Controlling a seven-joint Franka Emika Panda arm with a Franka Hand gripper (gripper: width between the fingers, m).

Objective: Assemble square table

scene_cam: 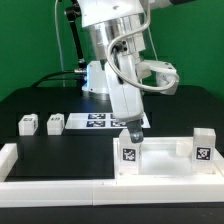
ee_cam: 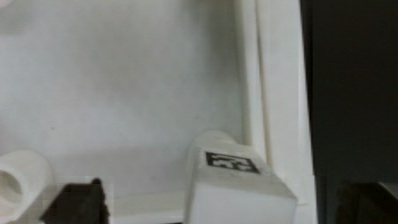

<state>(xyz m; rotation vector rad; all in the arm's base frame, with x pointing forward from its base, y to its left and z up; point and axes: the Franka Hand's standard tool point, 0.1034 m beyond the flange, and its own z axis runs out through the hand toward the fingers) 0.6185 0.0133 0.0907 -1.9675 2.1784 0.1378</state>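
Observation:
The white square slab (scene_cam: 165, 165) lies flat at the exterior view's lower right. One tagged white leg (scene_cam: 129, 152) stands upright on its near left corner, and a second leg (scene_cam: 203, 146) stands on the right corner. My gripper (scene_cam: 131, 138) hangs straight down over the first leg. In the wrist view the gripper (ee_cam: 217, 208) straddles that leg (ee_cam: 231, 175). The dark left finger (ee_cam: 75, 202) stands clear of the leg with bare slab (ee_cam: 125, 90) showing between them. The jaws look open. Two loose legs (scene_cam: 28, 123) (scene_cam: 55, 122) sit on the black table at the left.
The marker board (scene_cam: 100, 121) lies behind the slab near the arm's base. White border rails run along the left (scene_cam: 10, 158) and front (scene_cam: 70, 187) of the table. A hollow round post (ee_cam: 15, 182) shows on the slab beside the left finger.

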